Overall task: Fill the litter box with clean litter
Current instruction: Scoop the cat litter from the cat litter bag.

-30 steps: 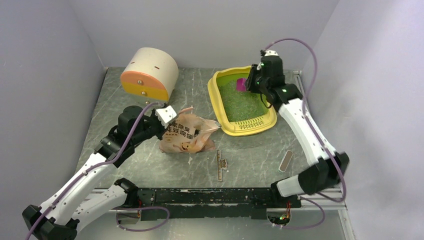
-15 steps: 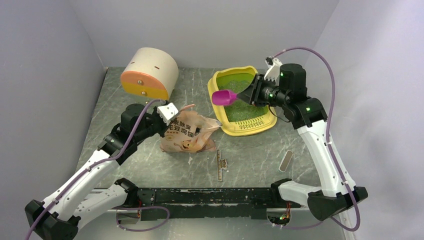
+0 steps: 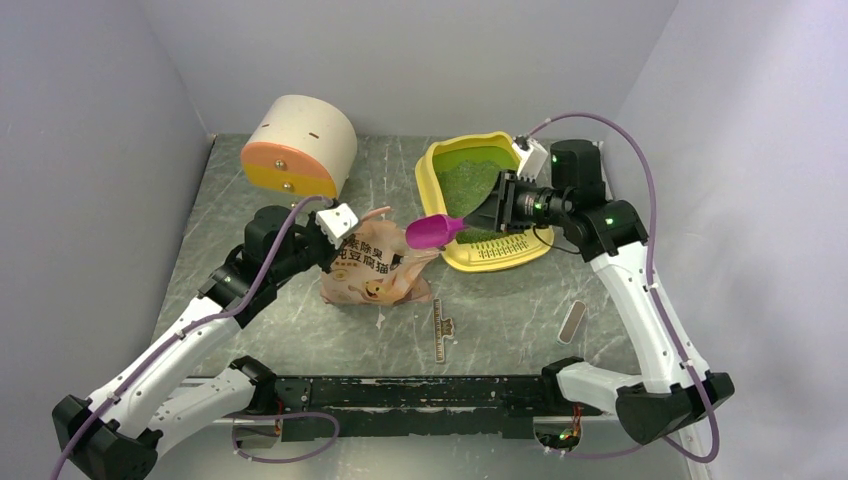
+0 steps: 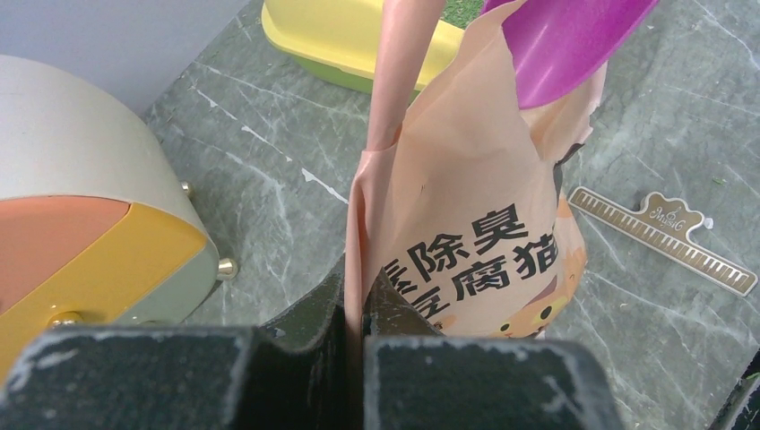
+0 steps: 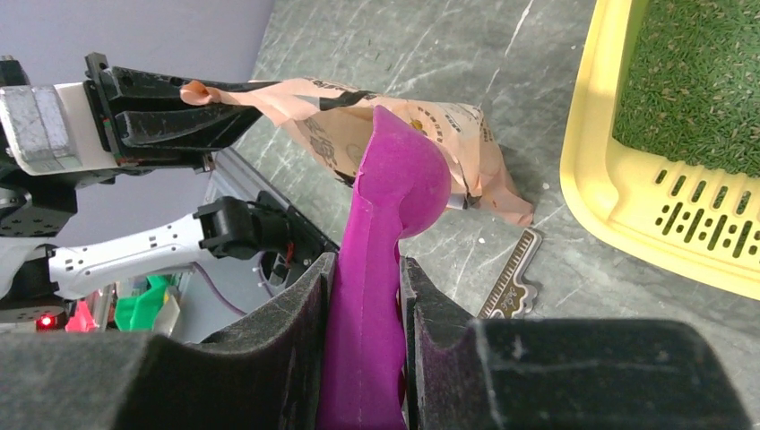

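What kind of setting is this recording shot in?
Likely a lab test booth, not a home: plain walls enclose a marble-patterned table, two arms are bolted to a rail at its edge, and the litter box, bag and scoop look like staged props.

Lab test booth: plain grey walls (image 3: 400, 60) enclose a marbled table (image 3: 500, 310)

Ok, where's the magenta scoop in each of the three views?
Top external: magenta scoop at centre, between the pink bag and the litter box.
Left wrist: scoop at top right, over the bag's open top.
Right wrist: scoop at centre, gripped by the right end effector.
Shared landmark: the pink bag, in all three.
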Tool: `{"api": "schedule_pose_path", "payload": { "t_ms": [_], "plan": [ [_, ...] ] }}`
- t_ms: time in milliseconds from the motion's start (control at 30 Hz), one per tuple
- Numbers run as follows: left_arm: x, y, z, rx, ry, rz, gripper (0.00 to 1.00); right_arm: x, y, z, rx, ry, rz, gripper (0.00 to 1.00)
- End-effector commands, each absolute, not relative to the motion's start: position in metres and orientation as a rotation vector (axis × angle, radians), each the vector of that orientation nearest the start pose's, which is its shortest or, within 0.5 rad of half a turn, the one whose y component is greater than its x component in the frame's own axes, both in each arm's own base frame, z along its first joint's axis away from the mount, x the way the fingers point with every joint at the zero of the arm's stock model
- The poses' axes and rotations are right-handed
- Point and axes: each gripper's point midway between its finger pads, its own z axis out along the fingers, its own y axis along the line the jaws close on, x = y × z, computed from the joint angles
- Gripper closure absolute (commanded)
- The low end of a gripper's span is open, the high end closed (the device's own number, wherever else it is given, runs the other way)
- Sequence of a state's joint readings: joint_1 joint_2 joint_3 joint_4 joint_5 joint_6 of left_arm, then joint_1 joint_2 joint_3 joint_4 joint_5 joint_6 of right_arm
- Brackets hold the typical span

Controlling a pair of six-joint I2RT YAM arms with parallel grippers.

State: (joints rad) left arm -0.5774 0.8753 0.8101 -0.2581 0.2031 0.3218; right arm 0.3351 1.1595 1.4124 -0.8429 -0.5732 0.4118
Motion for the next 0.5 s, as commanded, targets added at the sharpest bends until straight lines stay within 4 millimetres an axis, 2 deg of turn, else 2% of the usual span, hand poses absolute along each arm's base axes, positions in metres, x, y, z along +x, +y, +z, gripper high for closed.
{"api": "schedule_pose_path", "payload": {
  "t_ms": [0,167,333,467],
  "plan": [
    [0.264,-0.203,0.277,0.908,1.537,-0.397,0.95,0.240,0.202,0.313,-0.284,2.248,1.056,1.00],
    [0.260,-0.210,0.269,0.957,1.551,-0.431,0.95,0.242,0.218,0.295,-0.339,2.304,1.107,1.00],
    [0.261,-0.213,0.269,0.947,1.543,-0.449,0.95,0.247,0.229,0.272,-0.363,2.371,1.044,1.00],
    [0.260,-0.213,0.267,0.961,1.551,-0.450,0.95,0.253,0.250,0.255,-0.392,2.406,1.060,1.00]
  ]
}}
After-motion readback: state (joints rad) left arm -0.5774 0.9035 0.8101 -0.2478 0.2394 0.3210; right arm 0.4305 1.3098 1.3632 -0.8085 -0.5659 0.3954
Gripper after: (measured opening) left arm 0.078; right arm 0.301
